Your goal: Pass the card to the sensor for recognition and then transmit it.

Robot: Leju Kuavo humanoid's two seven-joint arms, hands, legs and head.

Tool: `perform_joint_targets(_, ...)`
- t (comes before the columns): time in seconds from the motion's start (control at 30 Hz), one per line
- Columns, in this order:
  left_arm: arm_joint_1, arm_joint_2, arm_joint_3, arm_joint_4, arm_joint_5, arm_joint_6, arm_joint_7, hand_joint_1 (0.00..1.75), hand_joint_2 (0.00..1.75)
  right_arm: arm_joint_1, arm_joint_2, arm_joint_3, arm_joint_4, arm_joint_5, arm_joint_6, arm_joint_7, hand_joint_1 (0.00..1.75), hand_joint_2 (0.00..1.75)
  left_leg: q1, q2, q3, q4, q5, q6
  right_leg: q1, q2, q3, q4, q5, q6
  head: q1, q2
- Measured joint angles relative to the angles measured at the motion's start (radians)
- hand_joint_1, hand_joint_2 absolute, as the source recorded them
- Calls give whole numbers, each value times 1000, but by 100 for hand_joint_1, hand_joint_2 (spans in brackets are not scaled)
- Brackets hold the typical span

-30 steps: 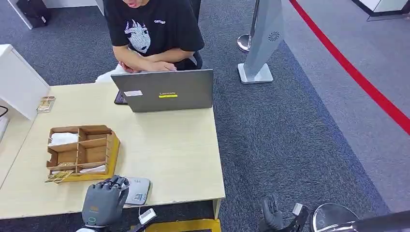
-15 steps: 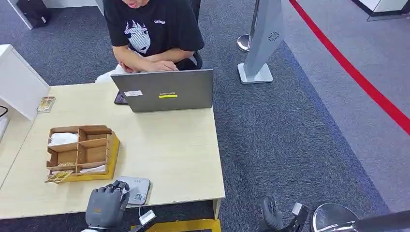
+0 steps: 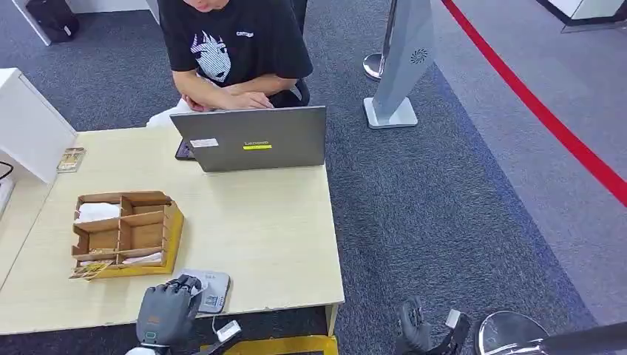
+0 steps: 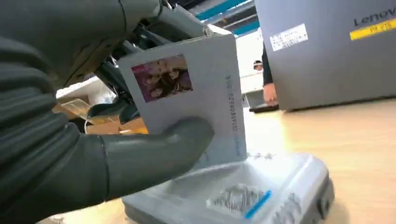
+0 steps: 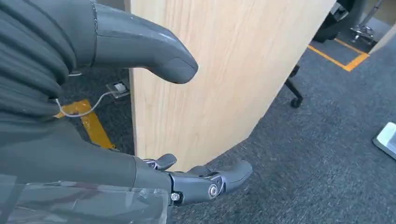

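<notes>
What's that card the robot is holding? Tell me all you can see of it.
The card is pale grey and flat, like plastic, with a small group photo in one corner and a line of small print along one edge. The left hand pinches it, thumb on its printed face, fingers behind. It stands tilted over the grey sensor near the table's front edge, its lower edge at the sensor's top.

Light wooden table [image 3: 266, 237] on grey carpet, grey laptop [image 3: 251, 137] at far edge, dark phone [image 3: 182, 151] beside it, wooden compartment organiser [image 3: 126, 233] at left, grey sensor [image 3: 207, 290] at near edge, small card [image 3: 71, 159] far left.
</notes>
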Motion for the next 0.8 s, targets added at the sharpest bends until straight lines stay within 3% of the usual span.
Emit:
perform_joint_targets(0.13,-6,-11,0,-132,-13,-23,-11,175,175,-2,0,3,0,14,-4,0,0,175,0,0,0,0,0,0,0,-1,0,0,0,0,0,0)
perform_joint_targets(0.23,-35,-4,-4,-194,-15,-42,30,175,175,-2,0,6,0,22,-8,3,0,175,0,-1,0,0,0,0,0,-1,0,0,0,0,0,0)
perform_joint_targets(0.33,-103,31,-15,-224,-16,-63,98,175,175,-7,0,18,0,39,-13,10,0,175,0,-1,0,0,1,0,0,-1,0,1,0,0,0,0)
perform_joint_targets(0.47,-162,53,-15,-232,-17,-79,102,175,175,-13,1,27,0,43,-15,16,0,175,0,-1,0,0,2,-1,0,-1,0,1,0,-1,0,0)
perform_joint_targets(0.57,-224,71,-8,-222,-13,-135,117,175,175,-18,3,32,0,54,-16,23,0,175,0,-1,-1,0,2,-1,0,-1,0,1,0,-1,0,0)
perform_joint_targets(0.67,-300,88,9,-181,-9,-160,112,175,175,-25,9,43,0,61,-17,27,0,175,0,-1,0,0,2,-1,0,-1,0,2,1,-1,0,0)
perform_joint_targets(0.8,-388,125,16,-86,-16,-190,162,175,175,-31,13,52,1,71,-17,32,0,175,0,-1,0,0,3,-1,0,-1,-1,2,1,-1,0,0)
